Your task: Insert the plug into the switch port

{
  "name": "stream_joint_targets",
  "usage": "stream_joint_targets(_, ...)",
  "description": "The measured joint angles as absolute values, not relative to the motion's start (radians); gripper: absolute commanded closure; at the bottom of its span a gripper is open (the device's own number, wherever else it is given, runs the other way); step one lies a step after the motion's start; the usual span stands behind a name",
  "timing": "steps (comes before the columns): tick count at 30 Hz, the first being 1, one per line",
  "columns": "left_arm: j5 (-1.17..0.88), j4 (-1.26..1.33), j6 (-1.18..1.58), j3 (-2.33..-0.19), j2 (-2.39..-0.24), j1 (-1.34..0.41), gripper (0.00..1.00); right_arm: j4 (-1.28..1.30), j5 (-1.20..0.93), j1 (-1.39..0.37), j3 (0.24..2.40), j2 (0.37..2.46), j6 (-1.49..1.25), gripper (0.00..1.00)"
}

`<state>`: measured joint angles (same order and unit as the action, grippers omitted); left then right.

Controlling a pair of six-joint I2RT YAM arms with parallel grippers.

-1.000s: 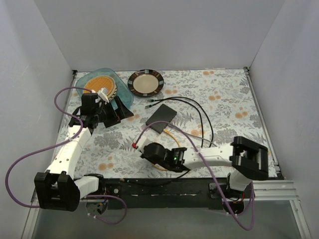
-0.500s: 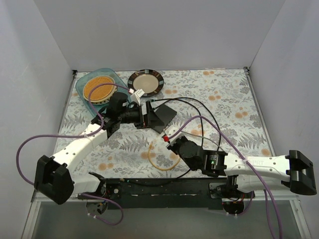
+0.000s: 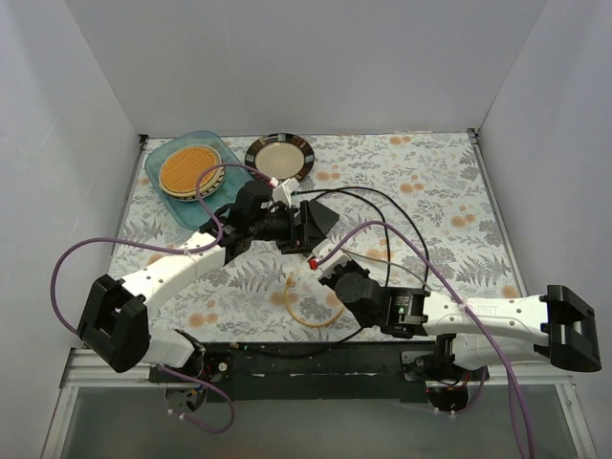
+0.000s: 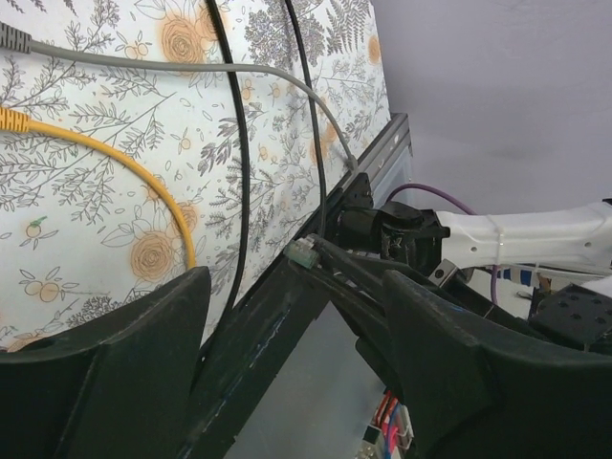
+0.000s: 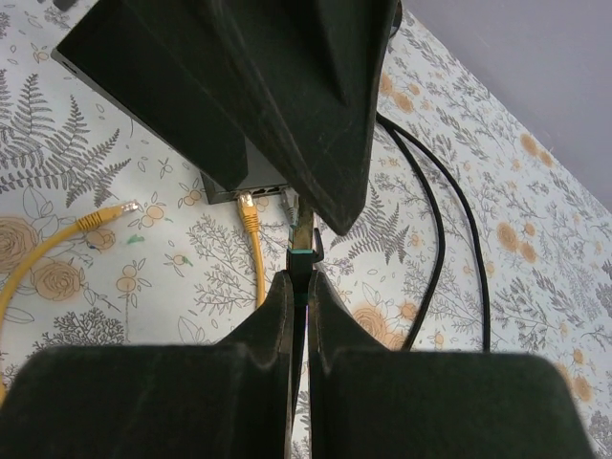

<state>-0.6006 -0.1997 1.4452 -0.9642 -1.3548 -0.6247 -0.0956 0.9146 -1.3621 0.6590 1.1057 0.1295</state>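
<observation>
The left gripper (image 4: 296, 287), jaws spread but narrowing, has swung from the plates (image 3: 191, 170) to the switch box (image 5: 143, 96). The right gripper (image 5: 299, 282), pinching a small greenish piece (image 5: 301, 251), faces the switch port (image 5: 273, 197). The plug (image 5: 124, 207) is still in the right jaws, uninserted.

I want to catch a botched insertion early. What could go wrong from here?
1. The right jaws pinch a green-tipped plug, while a yellow plug lies loose on the table, so the wrong connector may go in.
2. The left jaws hang open over the switch, close to the right jaws; the arms may collide.
3. A second yellow plug sits at the ports and may get knocked.
</observation>
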Motion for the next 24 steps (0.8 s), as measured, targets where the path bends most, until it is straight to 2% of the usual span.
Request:
stream_joint_targets(4,-0.585,-0.193,1.456,-0.966,-1.376,-0.638,0.36,-0.084,0.914,-1.362,0.672,1.118,0.127,0.99)
stream_joint_targets(10,-0.583,-0.171,1.473,-0.970,-1.406,-0.644,0.57,-0.080,0.914,-1.362,0.672,1.119,0.123,0.99)
stream_joint_targets(15,-0.589,-0.146,1.482,-0.973,-1.423,-0.652,0.62,-0.077,0.914,-1.362,0.673,1.119,0.109,0.99)
stream_joint_targets(18,-0.596,-0.133,1.488,-0.976,-1.432,-0.659,0.73,-0.077,0.914,-1.362,0.673,1.120,0.107,0.99)
stream_joint_targets(22,-0.606,-0.126,1.494,-0.976,-1.436,-0.667,0.98,-0.076,0.919,-1.362,0.674,1.128,0.104,0.99)
stream_joint_targets(24,-0.606,-0.125,1.497,-0.976,-1.436,-0.667,1.00,-0.076,0.923,-1.362,0.677,1.135,0.102,0.99)
